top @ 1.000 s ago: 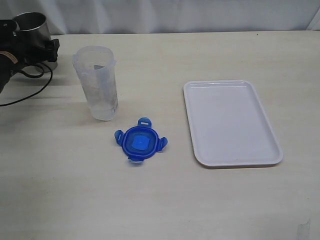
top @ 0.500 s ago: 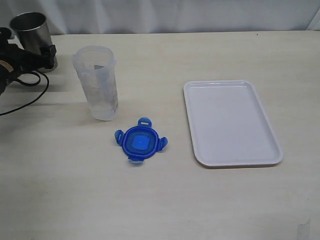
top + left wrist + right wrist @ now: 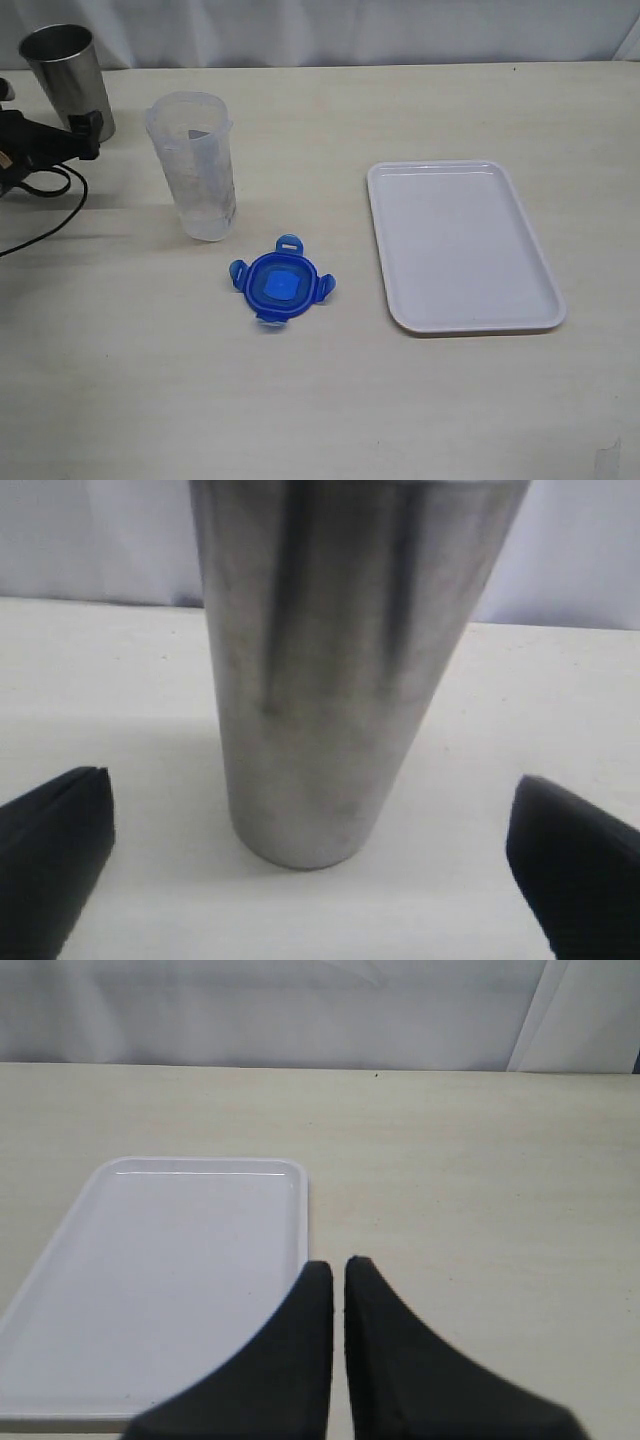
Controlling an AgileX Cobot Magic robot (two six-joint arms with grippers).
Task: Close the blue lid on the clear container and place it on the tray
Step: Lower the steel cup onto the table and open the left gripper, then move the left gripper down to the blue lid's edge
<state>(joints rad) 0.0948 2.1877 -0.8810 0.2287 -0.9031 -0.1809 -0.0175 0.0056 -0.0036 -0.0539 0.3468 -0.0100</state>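
The worktop (image 3: 420,400) was a pale, matt, faintly grained surface. The clear container (image 3: 195,180) stood upright on it left of centre: a tall, narrow tumbler of cloudy translucent plastic, slightly tapered toward its base, with faint markings on the wall. Its mouth was open and it looked empty.

The blue lid (image 3: 281,290) lay flat on the worktop, apart from the container and a little nearer the camera. It sat between the container and the tray (image 3: 460,245), closer to the container. It was glossy bright blue plastic, a rounded square with four small flaps splayed outward and a lighter blue square at its centre.

The tray was smooth white plastic, rectangular with rounded corners and a low raised rim. It lay well to the right and carried nothing.

At the far left stood a metal cup (image 3: 68,70), grey, brushed and tapered. Its inside was too dark to read.

The left claw (image 3: 310,830) hung low at that cup with its black fingers spread as wide as they go, one on each side of the cup's base. The fingers were clear of the metal and gripped nothing. The right claw (image 3: 338,1268) had its two black fingers pressed almost together, with nothing between them. It hung high, well short of the tray on the near side.
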